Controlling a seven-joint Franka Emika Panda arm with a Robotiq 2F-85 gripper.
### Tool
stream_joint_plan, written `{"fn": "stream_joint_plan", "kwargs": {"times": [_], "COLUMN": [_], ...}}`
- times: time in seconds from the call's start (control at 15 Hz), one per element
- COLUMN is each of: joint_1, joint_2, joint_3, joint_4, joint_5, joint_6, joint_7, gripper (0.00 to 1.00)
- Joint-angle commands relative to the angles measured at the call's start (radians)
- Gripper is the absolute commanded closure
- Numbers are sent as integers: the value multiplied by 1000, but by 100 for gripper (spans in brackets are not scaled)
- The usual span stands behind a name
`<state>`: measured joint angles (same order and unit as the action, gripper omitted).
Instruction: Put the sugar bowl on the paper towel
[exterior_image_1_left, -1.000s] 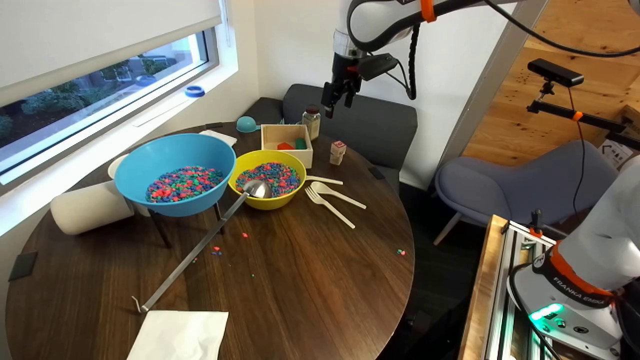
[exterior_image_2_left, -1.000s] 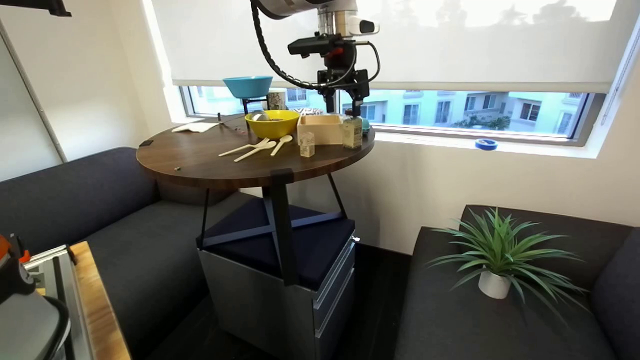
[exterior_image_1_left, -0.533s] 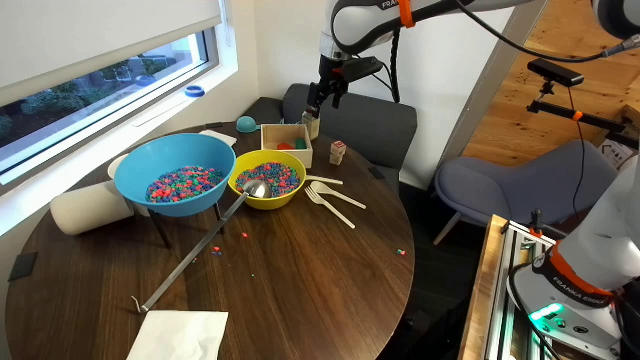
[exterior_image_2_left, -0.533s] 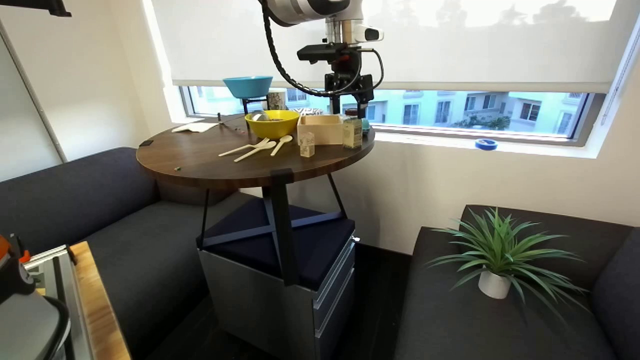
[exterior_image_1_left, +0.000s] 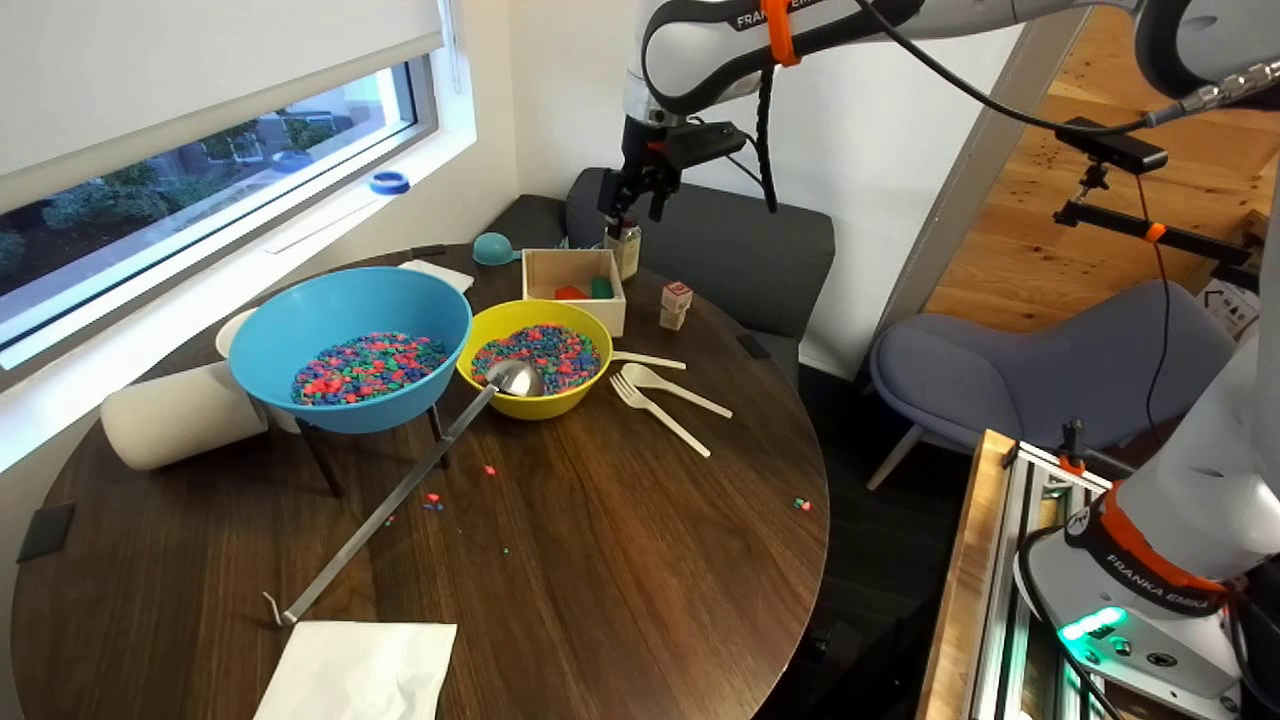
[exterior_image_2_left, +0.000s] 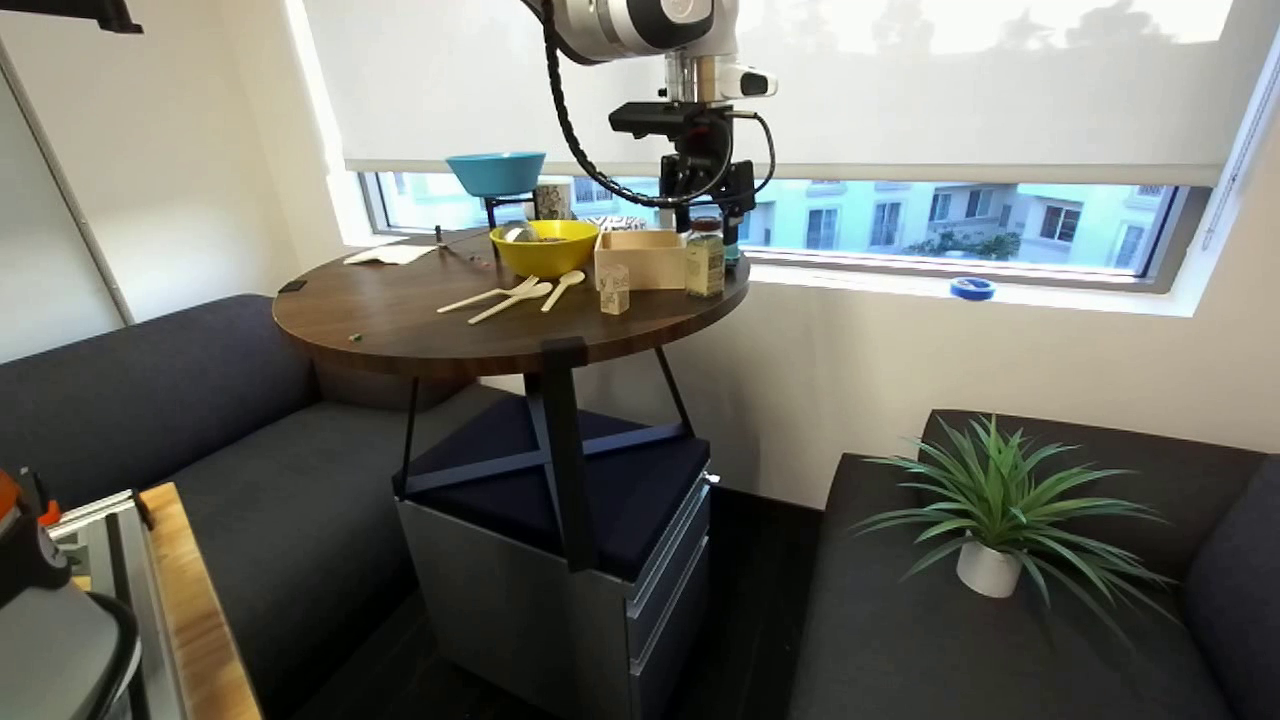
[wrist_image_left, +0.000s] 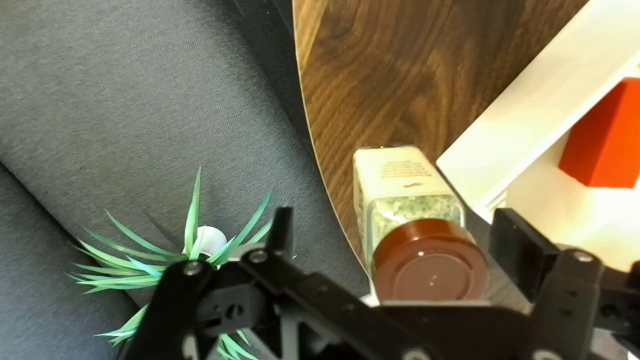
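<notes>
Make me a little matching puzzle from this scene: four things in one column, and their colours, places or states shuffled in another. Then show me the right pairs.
Things:
1. Paper towel
2. Ladle
3. Blue bowl
4. End effector

Place, colour or state:
A. Raised on dark legs
B. Black, its two sides standing open
C. Spread on the tabletop
D. One end inside the yellow bowl

Right pairs:
1-C
2-D
3-A
4-B
</notes>
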<state>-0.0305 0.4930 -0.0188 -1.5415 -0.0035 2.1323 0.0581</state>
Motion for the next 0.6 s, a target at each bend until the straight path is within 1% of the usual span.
{"fn": "stream_joint_plan", "kwargs": {"times": [0.0,0.13,0.2,0.27,0.4,0.47,0.53], "joint_1": [4,7,10,11,15,16,18], "joint_2": [44,56,60,63,69,72,72], "joint_3": [1,0,-1,-2,-3,-4,-5], "joint_4": [49,59,62,63,68,72,76], "joint_5": [20,16,14,11,8,5,3], "joint_6": [-21,-19,-26,-25,-23,-21,-20], "joint_7": [18,21,25,27,31,34,36], "gripper": [0,0,11,26,42,51,58]}}
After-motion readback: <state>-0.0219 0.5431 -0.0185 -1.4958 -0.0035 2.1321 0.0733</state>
